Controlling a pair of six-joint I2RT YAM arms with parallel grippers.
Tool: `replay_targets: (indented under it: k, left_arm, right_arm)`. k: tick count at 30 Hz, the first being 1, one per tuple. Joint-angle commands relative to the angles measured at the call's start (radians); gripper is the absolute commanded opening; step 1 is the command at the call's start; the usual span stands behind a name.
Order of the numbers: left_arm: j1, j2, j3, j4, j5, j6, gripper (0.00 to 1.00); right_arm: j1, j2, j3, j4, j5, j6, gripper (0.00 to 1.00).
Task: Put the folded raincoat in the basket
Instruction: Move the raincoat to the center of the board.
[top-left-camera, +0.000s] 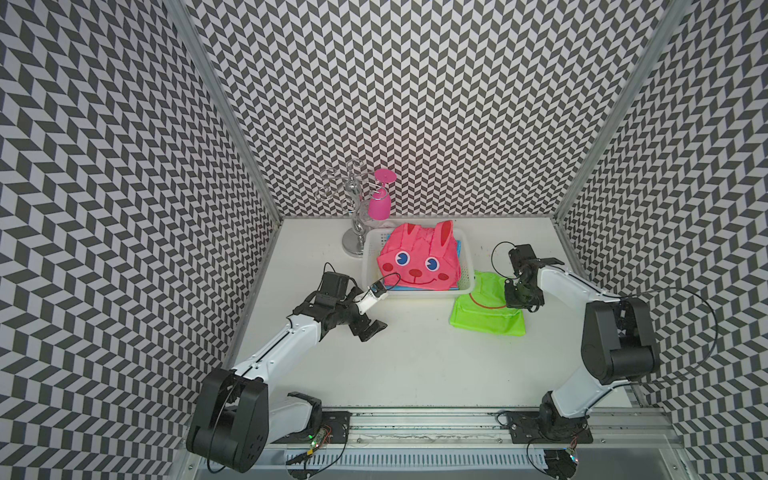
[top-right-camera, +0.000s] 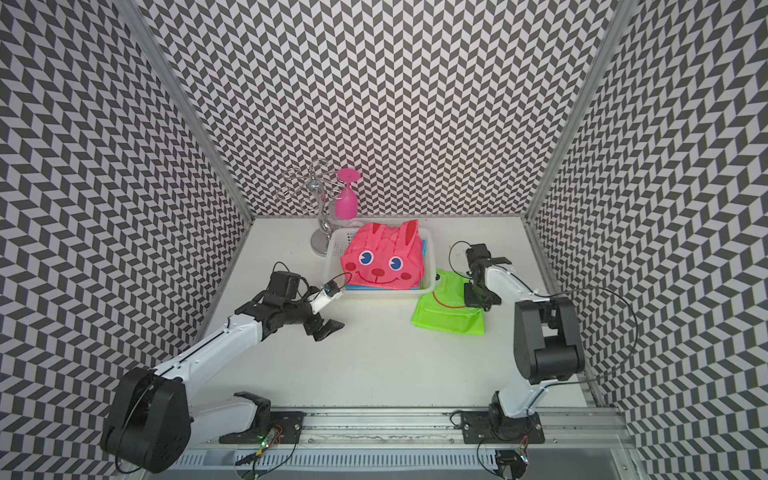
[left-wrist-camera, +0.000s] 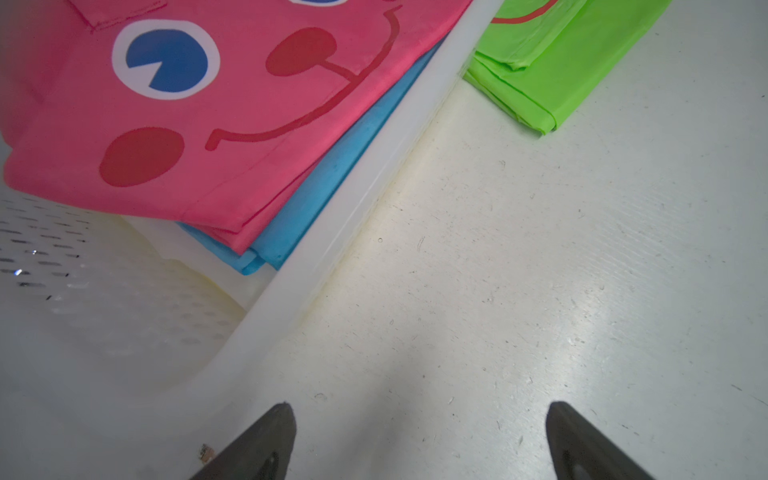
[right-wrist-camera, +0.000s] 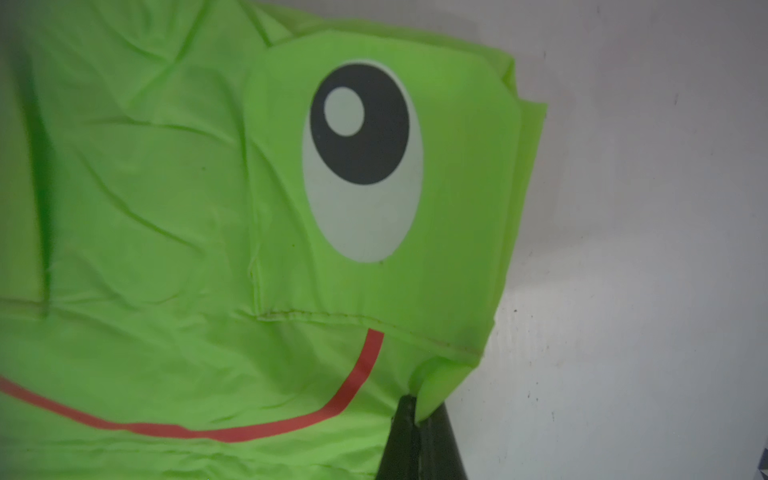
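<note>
Green raincoat (top-left-camera: 486, 309) flat on table (top-left-camera: 415, 365), just beside basket (top-left-camera: 419, 293) right front corner, maybe touching. Right gripper (right-wrist-camera: 417, 409) nearer, pinched shut on coat edge far from basket. Left gripper (left-wrist-camera: 419, 440) wide, empty, at basket front. Pink raincoat (top-left-camera: 415, 262) already inside.

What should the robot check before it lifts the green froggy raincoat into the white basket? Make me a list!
1. Grip: the right gripper is shut on a corner of the bright green folded frog-face raincoat: ok.
2. All folded layers pinched: cannot tell.
3. The left gripper open, holding nothing: ok.
4. Room in the white perforated plastic basket: a pink folded bunny-face raincoat on a blue folded raincoat fills much of it: cannot tell.
5. Green raincoat inside basket: not ok, it lies on the white table beside it.
</note>
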Motion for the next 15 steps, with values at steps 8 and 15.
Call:
replay_targets:
  k: [8, 15]
  left_arm:
    - [-0.018, 0.022, -0.019, 0.054, 0.004, 0.061, 0.99]
    - [-0.019, 0.124, 0.036, 0.11, -0.022, 0.035, 0.98]
  right_arm:
    - [0.172, 0.064, 0.007, -0.209, 0.046, 0.217, 0.0]
    - [0.262, 0.006, -0.124, -0.135, -0.003, 0.253, 0.0]
